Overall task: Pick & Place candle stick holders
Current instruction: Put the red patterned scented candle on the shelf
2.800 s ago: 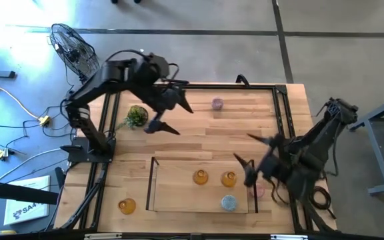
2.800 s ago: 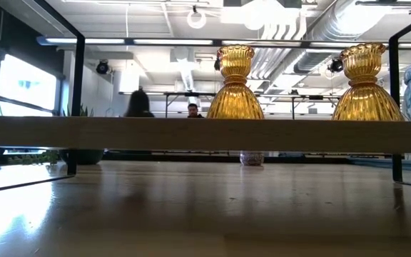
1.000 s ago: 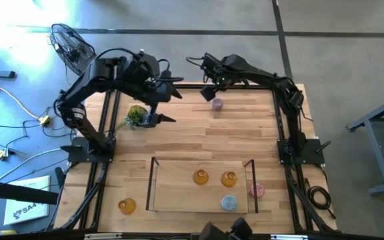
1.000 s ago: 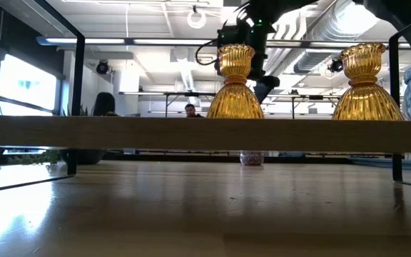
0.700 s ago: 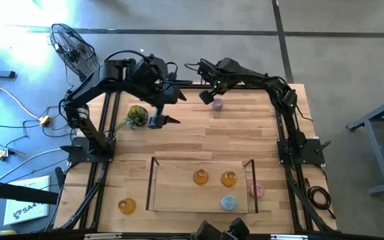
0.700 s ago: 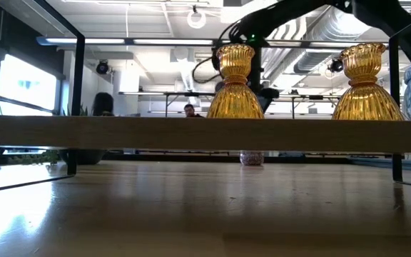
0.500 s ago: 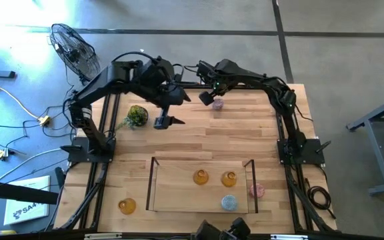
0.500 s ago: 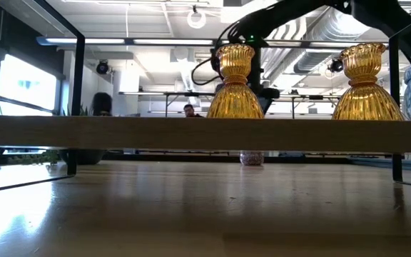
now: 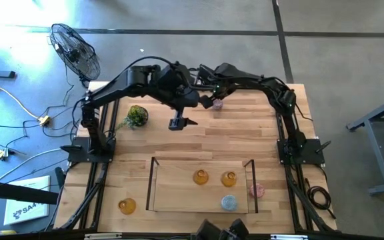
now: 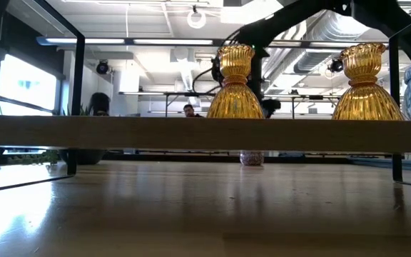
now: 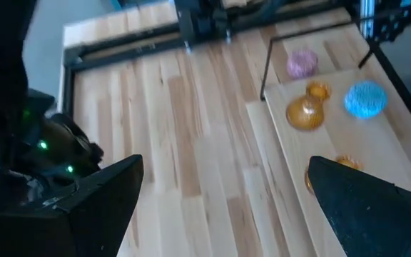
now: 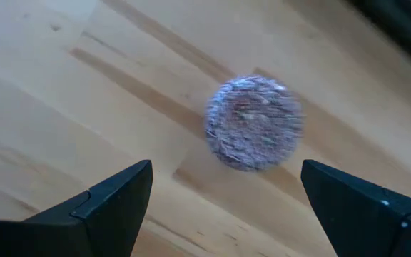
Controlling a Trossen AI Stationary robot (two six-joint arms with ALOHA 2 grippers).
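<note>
The right gripper [image 12: 220, 196], fingers spread, hovers over the mauve holder [image 12: 254, 123] at the table's [image 9: 245, 137] far edge; next, descend and pinch it. The left gripper [image 11: 223, 193], also spread, moves rightward above mid-table.

Grey floor [image 9: 199, 17], fan [image 9: 76, 48], ceiling ducts [image 10: 312, 25]

Six small glass holders, all upright. Mauve round holder [image 9: 217, 103] at upper centre of high view, on bare wood, alone. Two amber narrow-necked holders [image 9: 201, 177] [image 9: 229, 179] side by side at lower centre on the raised board, light blue round one [image 9: 229, 202] just below them. Pink round one [image 9: 257, 191] right of the board. Third amber holder [image 9: 127, 206] at lower left.
</note>
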